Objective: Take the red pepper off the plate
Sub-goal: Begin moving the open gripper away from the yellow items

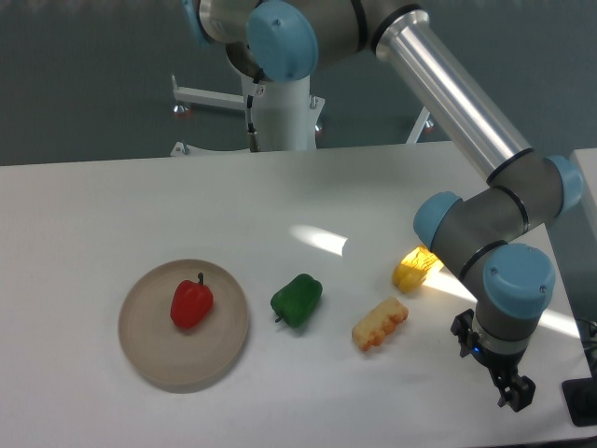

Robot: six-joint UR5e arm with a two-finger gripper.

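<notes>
The red pepper (191, 303) is small and glossy with a thin dark stem. It lies on the round beige plate (149, 350) at the table's front left, a little above the plate's middle. My gripper (513, 394) hangs far to the right, near the table's front right corner, well apart from the plate and the pepper. Its dark fingers point down and are spread wide apart with nothing between them.
A green pepper (298, 300) lies just right of the plate. A yellow-orange ridged toy piece (380, 324) and a yellow toy (413, 269) lie further right, near my arm's wrist (508, 289). The arm's base column (280, 112) stands at the back.
</notes>
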